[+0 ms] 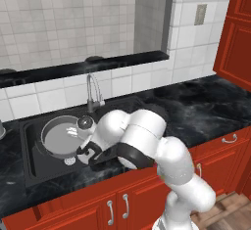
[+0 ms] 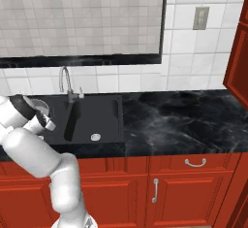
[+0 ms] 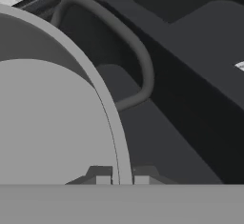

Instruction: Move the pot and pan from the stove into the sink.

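Note:
The grey pot (image 1: pixel 59 137) is held up above the left basin of the black sink (image 1: pixel 33 163), its pale inside facing up. My gripper (image 1: pixel 78 143) reaches down at the pot's right rim. In the hand view the rim (image 3: pixel 113 123) runs straight between the two fingertips (image 3: pixel 102 176), so the gripper (image 3: pixel 122 178) is shut on it. One dark loop handle (image 3: pixel 140 58) arcs out just past the rim. From the right base view a bit of the pot (image 2: pixel 38 106) shows behind my arm. The pan and the stove are out of view.
A chrome faucet (image 1: pixel 92 91) stands behind the divider between the basins. The right basin (image 2: pixel 99 113) has a drain (image 2: pixel 96 137). Dark marbled countertop (image 2: pixel 184 120) stretches right toward red cabinets (image 1: pixel 235 33). A dark window ledge (image 1: pixel 83 67) runs along the tiled wall.

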Robot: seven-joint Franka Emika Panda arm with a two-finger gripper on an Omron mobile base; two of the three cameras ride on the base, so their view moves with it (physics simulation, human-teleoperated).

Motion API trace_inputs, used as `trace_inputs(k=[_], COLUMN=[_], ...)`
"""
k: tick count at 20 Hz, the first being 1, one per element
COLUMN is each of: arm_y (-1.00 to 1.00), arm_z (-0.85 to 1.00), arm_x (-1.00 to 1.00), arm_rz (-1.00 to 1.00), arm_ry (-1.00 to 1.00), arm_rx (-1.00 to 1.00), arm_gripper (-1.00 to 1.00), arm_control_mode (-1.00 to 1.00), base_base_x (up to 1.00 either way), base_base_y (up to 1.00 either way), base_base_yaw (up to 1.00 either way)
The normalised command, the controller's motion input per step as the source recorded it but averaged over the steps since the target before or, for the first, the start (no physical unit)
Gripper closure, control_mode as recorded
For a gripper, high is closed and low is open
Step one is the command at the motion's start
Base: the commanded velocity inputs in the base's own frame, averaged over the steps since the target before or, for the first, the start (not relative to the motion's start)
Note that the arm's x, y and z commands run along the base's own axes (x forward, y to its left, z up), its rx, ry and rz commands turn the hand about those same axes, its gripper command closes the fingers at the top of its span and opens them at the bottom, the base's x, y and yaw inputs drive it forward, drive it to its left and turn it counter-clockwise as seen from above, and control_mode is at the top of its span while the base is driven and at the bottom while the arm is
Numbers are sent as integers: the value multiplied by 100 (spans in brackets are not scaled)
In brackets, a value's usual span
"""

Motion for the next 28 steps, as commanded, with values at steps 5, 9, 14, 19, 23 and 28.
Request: trace_inputs(k=[5,9,14,19,23,28], arm_y=[27,21,7,0,0,0], arm_z=[-46,-34,-11,0,22,73], arm_x=[16,18,12,0,0,0], arm_rz=[0,0,0,0,0,0], arm_ry=[-5,-4,0,0,0,2], arm_rx=[-5,-2,0,0,1,5], arm_gripper=[100,100,100,-100,-100,-100], arm_control_mode=[-100,-100,-100,-100,-100,-100], base_base_x=[0,0,0,0,0,0], base_base_y=[0,0,0,0,0,0], base_base_yaw=[0,0,0,0,0,0])
